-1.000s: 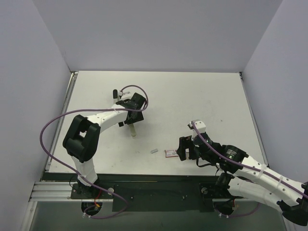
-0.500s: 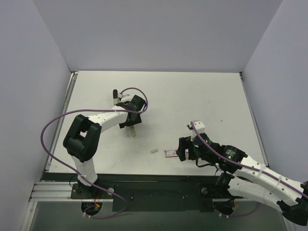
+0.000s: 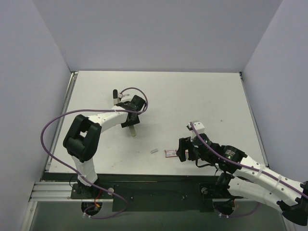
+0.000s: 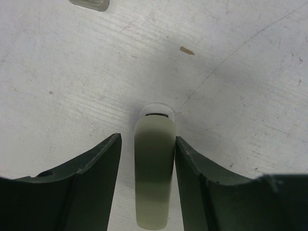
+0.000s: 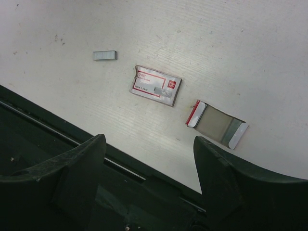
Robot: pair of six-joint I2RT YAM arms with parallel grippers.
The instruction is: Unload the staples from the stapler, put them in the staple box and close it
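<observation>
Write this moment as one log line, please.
left tool: open, straddling stapler | right tool: open, near red box | staples: on table

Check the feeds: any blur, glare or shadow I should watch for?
Left wrist: the table sharp, the stapler soft and shadowed at its near end. Right wrist: crisp, the staples and red-pink box evenly lit. Top external: flat light, no glare, objects tiny.

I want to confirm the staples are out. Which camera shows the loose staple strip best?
The right wrist view: the staples lie whole and unobstructed on the table, near the red-pink box. The top view shows only a tiny grey speck; the left wrist view misses them entirely.
</observation>
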